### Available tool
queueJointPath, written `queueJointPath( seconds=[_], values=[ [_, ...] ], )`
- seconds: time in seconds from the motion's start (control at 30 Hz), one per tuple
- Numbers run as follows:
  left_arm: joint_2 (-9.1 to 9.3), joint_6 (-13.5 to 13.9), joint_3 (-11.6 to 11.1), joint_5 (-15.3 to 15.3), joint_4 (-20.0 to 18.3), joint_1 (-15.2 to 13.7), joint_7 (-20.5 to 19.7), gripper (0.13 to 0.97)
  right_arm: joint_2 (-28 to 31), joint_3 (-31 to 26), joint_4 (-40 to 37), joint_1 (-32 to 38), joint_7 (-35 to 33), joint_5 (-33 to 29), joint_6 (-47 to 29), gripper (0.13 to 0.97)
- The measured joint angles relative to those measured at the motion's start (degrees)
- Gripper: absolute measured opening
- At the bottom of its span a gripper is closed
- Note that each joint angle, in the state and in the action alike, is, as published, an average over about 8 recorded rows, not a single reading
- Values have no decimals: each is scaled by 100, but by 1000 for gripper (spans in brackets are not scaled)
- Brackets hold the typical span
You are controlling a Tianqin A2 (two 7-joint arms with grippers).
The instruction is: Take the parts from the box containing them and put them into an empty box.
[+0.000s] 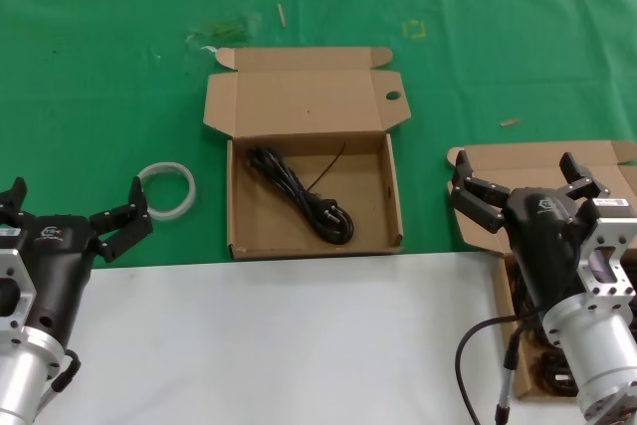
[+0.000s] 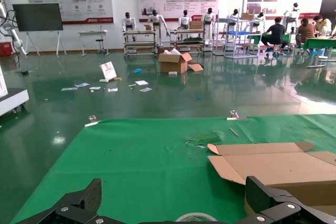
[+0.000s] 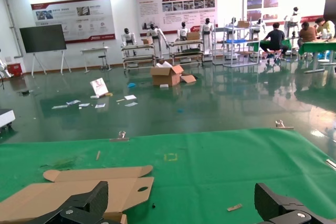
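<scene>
While one black bundled cord [image 1: 302, 193] lies inside the box with the round hole in its lid flap [image 1: 237, 231], its long axis runs diagonally across the box floor, from the far left corner down toward the near right, where the plug end rests close to the right wall. This box sits open in the middle of the green cloth [image 1: 100, 77], lid folded back away from the robot. The cord is well apart from both grippers and lies between them. The right gripper [image 1: 523, 181] hangs with fingers spread wide and nothing between them, over the second cardboard box [image 1: 537, 158] at the right edge, whose lid is also open; dark coiled cords [image 1: 557, 373] show inside it below the arm, mostly hidden by the wrist. The left gripper [image 1: 75, 214] hovers at the near left, fingers likewise parted and empty, just beside a translucent white tape ring [image 1: 166, 189] on the cloth. A white table surface [image 1: 279, 345] fills the foreground.
</scene>
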Motion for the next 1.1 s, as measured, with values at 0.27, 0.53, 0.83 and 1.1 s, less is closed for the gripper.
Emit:
queueJointPath(
  seconds=[0.27, 0.53, 0.83, 1.1],
  values=[
    [0, 0, 0, 0, 0, 0, 0, 965, 0, 0, 0, 0, 0, 0, 0, 966],
    [0, 0, 0, 0, 0, 0, 0, 965, 0, 0, 0, 0, 0, 0, 0, 966],
    [0, 0, 0, 0, 0, 0, 0, 965, 0, 0, 0, 0, 0, 0, 0, 966],
    [0, 0, 0, 0, 0, 0, 0, 965, 0, 0, 0, 0, 0, 0, 0, 966]
  ],
)
